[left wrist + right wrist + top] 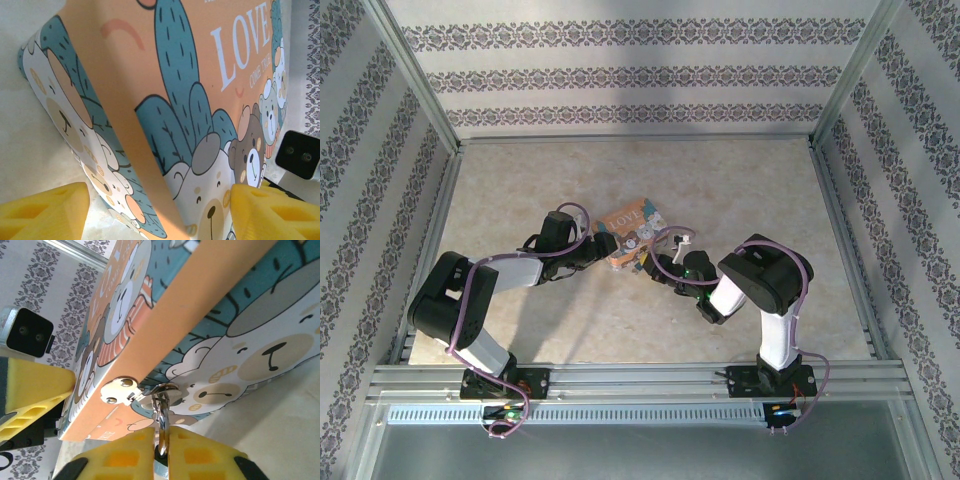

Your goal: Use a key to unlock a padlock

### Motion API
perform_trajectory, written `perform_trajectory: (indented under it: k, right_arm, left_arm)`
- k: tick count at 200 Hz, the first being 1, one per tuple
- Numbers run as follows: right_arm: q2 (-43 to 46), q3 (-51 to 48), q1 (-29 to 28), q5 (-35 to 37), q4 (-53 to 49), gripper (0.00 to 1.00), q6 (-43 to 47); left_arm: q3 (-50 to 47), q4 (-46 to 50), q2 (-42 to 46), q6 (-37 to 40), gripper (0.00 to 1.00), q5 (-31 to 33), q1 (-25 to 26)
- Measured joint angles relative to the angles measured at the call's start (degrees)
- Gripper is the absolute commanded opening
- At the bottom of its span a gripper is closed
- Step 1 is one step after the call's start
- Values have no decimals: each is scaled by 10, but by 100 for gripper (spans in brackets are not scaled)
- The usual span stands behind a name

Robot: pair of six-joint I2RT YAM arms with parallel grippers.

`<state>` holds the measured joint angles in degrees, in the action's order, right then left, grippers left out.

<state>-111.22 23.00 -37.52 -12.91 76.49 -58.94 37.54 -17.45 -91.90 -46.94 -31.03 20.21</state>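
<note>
The padlock [161,416] is a small silvery lock. It hangs by its shackle from the metal hasp [118,390] on the edge of the orange "LOVE" picture box [630,234]. My right gripper [161,434] is shut on the padlock, its yellow fingers [200,455] pressed against both sides of the metal loop. A teal bit shows between the fingers below. My left gripper [159,196] stands open astride the box's [150,100] opposite corner, with the left finger [47,210] clear of the cardboard. The key is hidden.
The box lies mid-table between both arms [470,295] [760,280]. The beige tabletop [650,170] runs to patterned walls at the back and sides. A metal rail [640,380] crosses the near edge. My left finger [35,385] shows beside the box.
</note>
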Motion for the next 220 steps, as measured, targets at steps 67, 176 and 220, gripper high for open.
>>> perform_trajectory:
  k: [67,176,220]
  right_arm:
    - [1,-2,3,0,1,0,-14]
    - [35,-10,21,47,-3,0,-49]
    - [56,-21,33,64,-4,0,-52]
  left_arm:
    - [0,-2,-1,0,73,0,0]
    - [1,-2,-1,2,73,2,0]
    - [0,-2,0,2,75,2,0]
